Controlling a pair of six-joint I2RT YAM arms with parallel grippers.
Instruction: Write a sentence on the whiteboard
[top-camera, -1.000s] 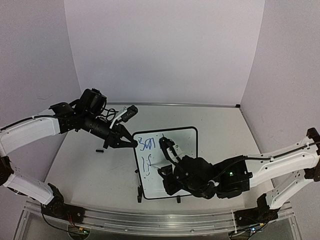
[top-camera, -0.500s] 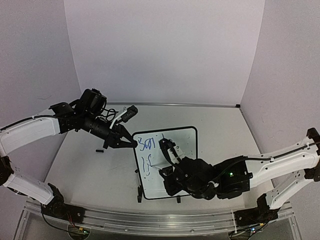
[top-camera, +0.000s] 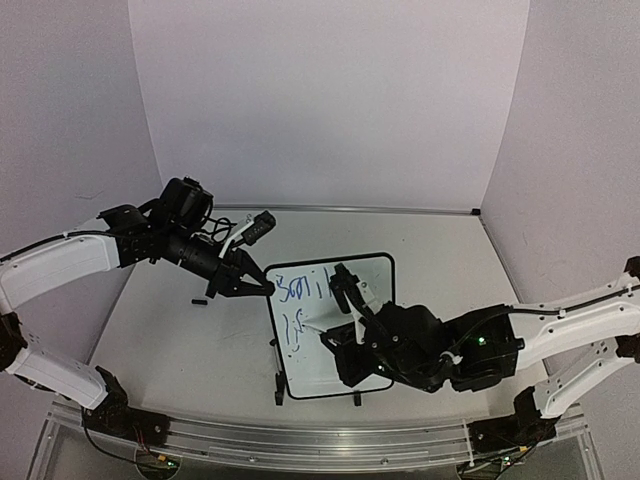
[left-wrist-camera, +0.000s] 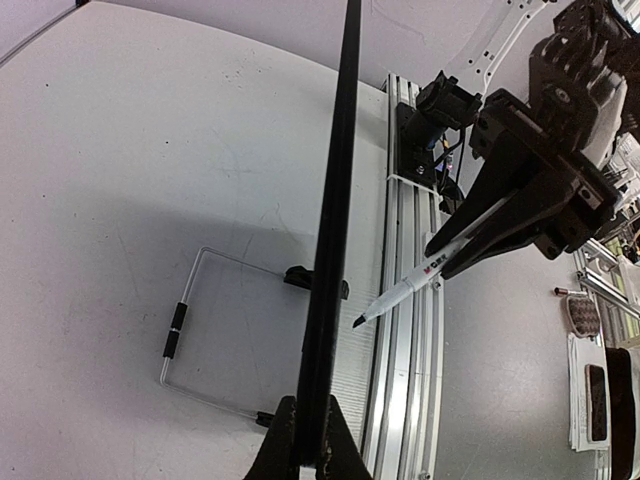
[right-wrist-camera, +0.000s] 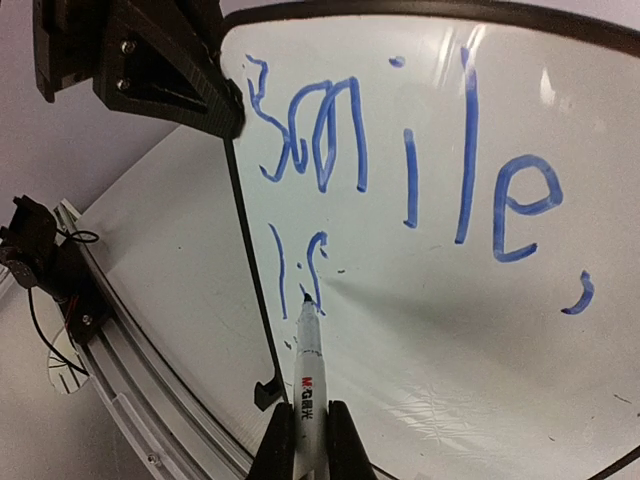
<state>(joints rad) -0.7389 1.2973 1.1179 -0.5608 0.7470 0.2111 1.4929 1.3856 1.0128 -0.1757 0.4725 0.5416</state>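
The right arm's fingers (right-wrist-camera: 308, 438) pinch a white marker (right-wrist-camera: 307, 372) by its barrel. The marker points away from the wrist, with its tip just off the whiteboard (right-wrist-camera: 430, 340), in front of the short strokes that begin the second line. The board stands upright on the worktop (top-camera: 170, 320) on its feet, with its written face toward the arm bases. At its top left corner the left arm's fingers (left-wrist-camera: 310, 458) are clamped on the black frame. The right wrist view reads the blue sentence (right-wrist-camera: 410, 180) as "Smile," where the top view gives only a scrawl. The left wrist view shows the board edge-on, with a wire stand behind it.
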